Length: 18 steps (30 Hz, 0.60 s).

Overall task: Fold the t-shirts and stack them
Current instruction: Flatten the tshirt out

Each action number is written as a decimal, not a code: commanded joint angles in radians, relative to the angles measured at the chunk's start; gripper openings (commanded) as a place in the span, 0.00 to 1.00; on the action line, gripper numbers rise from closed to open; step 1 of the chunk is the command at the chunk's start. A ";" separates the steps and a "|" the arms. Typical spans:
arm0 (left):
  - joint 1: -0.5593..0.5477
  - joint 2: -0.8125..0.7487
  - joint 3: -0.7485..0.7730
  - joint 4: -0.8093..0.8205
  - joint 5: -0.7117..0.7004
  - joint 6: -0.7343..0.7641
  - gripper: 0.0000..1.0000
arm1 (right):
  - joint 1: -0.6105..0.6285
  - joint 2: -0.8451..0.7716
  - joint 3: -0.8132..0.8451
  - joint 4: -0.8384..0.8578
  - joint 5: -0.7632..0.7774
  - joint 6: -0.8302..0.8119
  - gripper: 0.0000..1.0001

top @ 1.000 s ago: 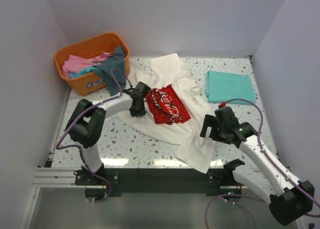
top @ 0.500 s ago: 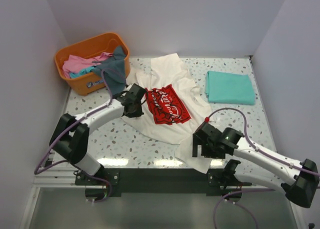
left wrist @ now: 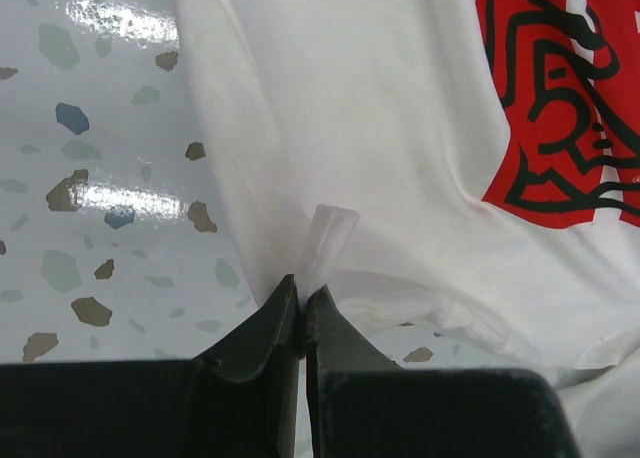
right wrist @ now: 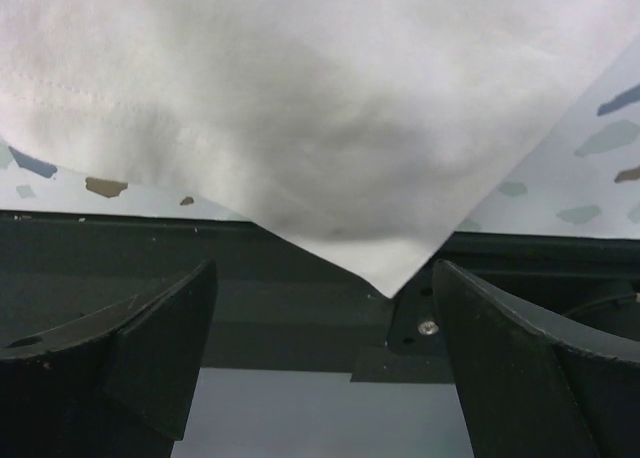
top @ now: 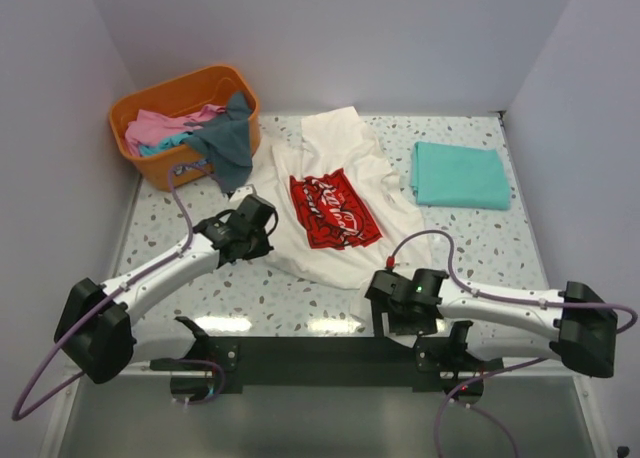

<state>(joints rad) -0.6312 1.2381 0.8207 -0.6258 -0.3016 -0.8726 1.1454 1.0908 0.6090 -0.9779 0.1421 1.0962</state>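
A cream-white t-shirt (top: 345, 163) with a red print (top: 333, 210) lies spread on the table's middle. My left gripper (top: 263, 244) is at its left edge and is shut on a pinch of the white cloth (left wrist: 335, 228); the jaws (left wrist: 301, 286) are closed tight. My right gripper (top: 387, 314) is open over the shirt's near corner (right wrist: 385, 278), which hangs past the table's front edge between the wide-apart fingers (right wrist: 170, 328) without touching them. A teal-green shirt (top: 459, 174) lies folded at the back right. Pink and dark grey-blue shirts (top: 222, 138) fill the basket.
An orange plastic basket (top: 150, 103) stands at the back left corner. White walls close in the left, back and right sides. The black mounting rail (top: 320, 348) runs along the near edge, just under the right gripper.
My left gripper has moved toward the near left, having just closed on the shirt's left edge. My right arm has swung left and down to the shirt's near corner.
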 commanded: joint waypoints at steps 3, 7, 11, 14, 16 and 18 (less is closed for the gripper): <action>-0.007 -0.040 0.000 -0.041 -0.059 -0.069 0.00 | 0.005 0.109 -0.043 0.097 -0.028 -0.003 0.85; -0.007 -0.065 -0.011 -0.029 -0.067 -0.083 0.00 | 0.005 0.103 -0.083 0.051 -0.013 0.030 0.79; -0.007 -0.063 -0.002 -0.015 -0.064 -0.085 0.00 | 0.004 0.069 -0.094 0.064 0.040 0.033 0.66; -0.007 -0.057 0.027 -0.012 -0.067 -0.075 0.00 | -0.019 0.064 -0.057 0.085 0.132 0.015 0.02; -0.007 -0.051 0.082 -0.014 -0.071 -0.056 0.00 | -0.041 0.064 0.026 0.038 0.244 -0.019 0.00; -0.007 -0.052 0.129 -0.035 -0.094 -0.042 0.00 | -0.072 0.052 0.165 -0.055 0.350 -0.048 0.00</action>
<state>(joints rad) -0.6315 1.1969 0.8516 -0.6621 -0.3481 -0.9310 1.1046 1.1584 0.5987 -0.9508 0.2592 1.0790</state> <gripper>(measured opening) 0.085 0.021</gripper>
